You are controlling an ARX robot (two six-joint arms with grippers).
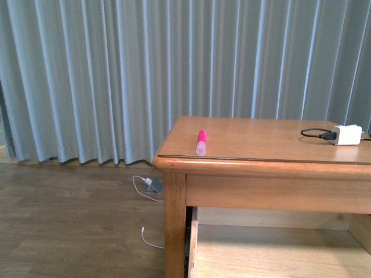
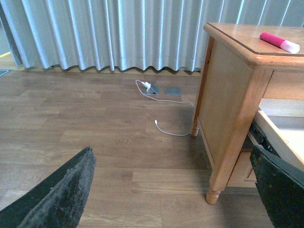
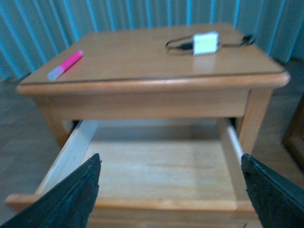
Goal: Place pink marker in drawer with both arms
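The pink marker [image 1: 201,142] lies on the wooden table top near its front left corner, cap end toward me; it also shows in the left wrist view [image 2: 279,42] and the right wrist view [image 3: 65,65]. The drawer [image 3: 156,166] is pulled out below the table top, its light plywood inside bare; part of it shows in the front view [image 1: 272,249]. My right gripper [image 3: 171,190] hangs open over the drawer's front edge. My left gripper [image 2: 173,190] is open above the floor beside the table's left leg. Neither arm shows in the front view.
A white charger block [image 1: 346,135] with a black cable lies at the table's right. The table leg [image 2: 232,137] stands close to the left gripper. A white cable [image 2: 166,128] trails on the wooden floor. Grey curtains hang behind.
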